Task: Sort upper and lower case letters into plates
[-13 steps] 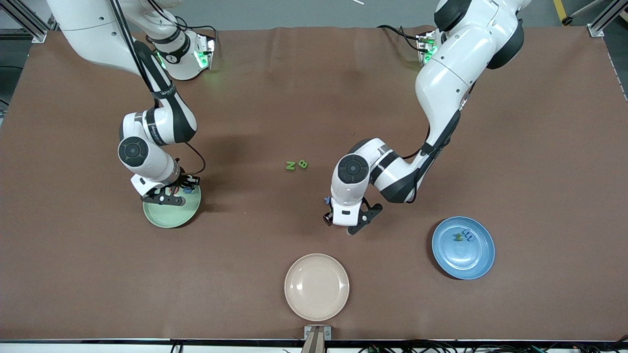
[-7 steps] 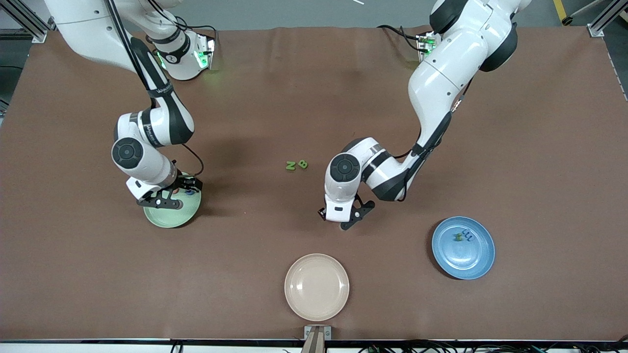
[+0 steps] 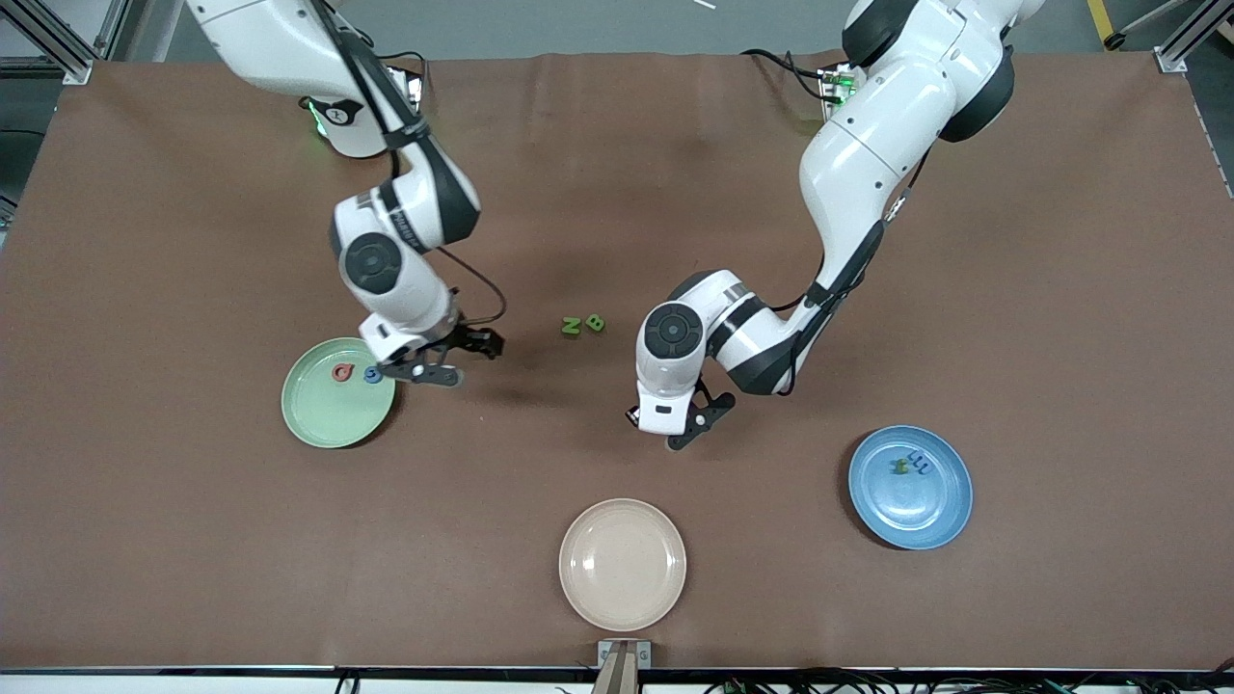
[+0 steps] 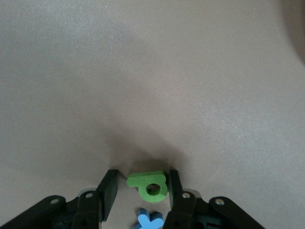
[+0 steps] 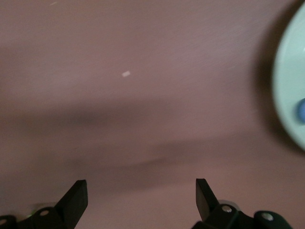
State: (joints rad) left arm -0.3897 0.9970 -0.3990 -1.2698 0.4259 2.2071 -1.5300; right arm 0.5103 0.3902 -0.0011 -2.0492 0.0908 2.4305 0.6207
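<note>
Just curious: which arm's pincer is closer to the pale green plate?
The right pincer, just beside the green plate; the left pincer is well toward the blue plate.

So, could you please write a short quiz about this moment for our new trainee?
1. True or false: the right hand is open, beside the mint green plate.
2. How many letters lie in the mint green plate? A one, B two, C three.
3. Fill in: the letter between the fingers of the left hand is ____ in colour.

Key: 1 true. 2 B, a pink letter and a blue letter. 3 green; this green letter shows in the left wrist view.
</note>
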